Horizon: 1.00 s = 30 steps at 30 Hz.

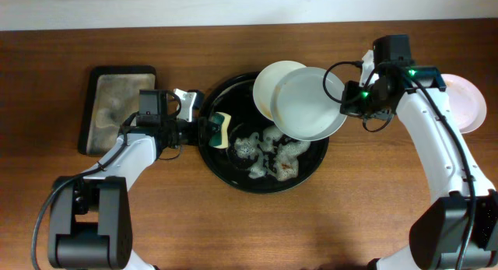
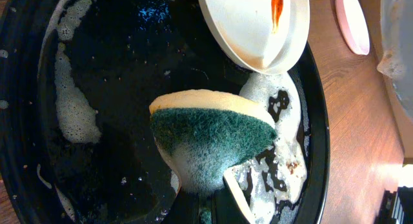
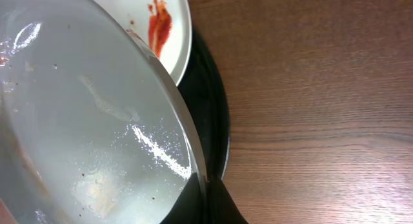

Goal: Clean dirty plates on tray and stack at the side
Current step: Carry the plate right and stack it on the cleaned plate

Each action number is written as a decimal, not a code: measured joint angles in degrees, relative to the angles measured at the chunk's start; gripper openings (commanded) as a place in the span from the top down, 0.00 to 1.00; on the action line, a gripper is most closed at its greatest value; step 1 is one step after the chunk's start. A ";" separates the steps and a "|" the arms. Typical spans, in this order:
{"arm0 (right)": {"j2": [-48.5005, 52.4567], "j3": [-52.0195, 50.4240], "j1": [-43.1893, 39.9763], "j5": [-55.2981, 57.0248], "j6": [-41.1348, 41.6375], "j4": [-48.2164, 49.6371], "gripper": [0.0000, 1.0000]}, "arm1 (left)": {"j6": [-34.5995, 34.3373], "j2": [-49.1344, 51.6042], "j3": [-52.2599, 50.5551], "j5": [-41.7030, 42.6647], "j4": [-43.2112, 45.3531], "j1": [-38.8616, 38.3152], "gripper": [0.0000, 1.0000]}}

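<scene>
Wet plate (image 3: 84, 121) pinched at its rim by the right gripper (image 1: 346, 100), above the black tray (image 1: 222, 165).
Left gripper (image 1: 204, 130) squeezes a green-yellow sponge (image 2: 213, 137) over the foamy tray. A sauce-smeared plate (image 1: 266, 87) sits beneath the held one, and a third plate (image 1: 467, 103) lies well apart.

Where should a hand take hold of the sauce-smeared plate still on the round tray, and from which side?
Probably its thin rim, at the exposed far-left edge, pinched from above: the smeared plate is shallow, and the wet plate in the right hand overlaps its right side.
</scene>
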 measured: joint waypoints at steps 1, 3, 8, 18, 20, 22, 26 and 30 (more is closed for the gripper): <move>0.00 0.00 -0.26 -0.52 0.20 0.02 0.96 | 0.00 0.00 0.00 0.00 0.00 0.00 1.00; 0.00 0.00 -1.07 -1.55 1.27 0.63 0.96 | 0.00 0.00 0.00 0.00 0.02 0.00 1.00; 0.00 0.02 -10.16 -2.82 5.73 4.35 0.96 | 0.00 0.00 0.00 0.00 0.00 0.00 1.00; 0.07 0.07 -32.68 3.02 15.61 13.16 0.96 | 0.00 0.00 0.00 0.00 0.00 0.00 1.00; 0.59 0.07 -35.08 5.75 17.14 14.99 0.96 | 0.00 0.00 0.00 0.02 0.00 0.00 1.00; 2.01 0.17 -37.07 7.26 18.05 17.11 0.96 | 0.00 0.00 0.00 0.00 0.00 0.00 1.00; 6.58 0.33 -40.04 8.72 19.02 19.50 0.96 | 0.00 0.00 0.00 0.00 0.00 0.00 1.00; 11.61 0.33 -40.74 9.18 19.39 20.81 0.96 | -0.02 0.00 -0.02 0.02 0.00 0.00 1.00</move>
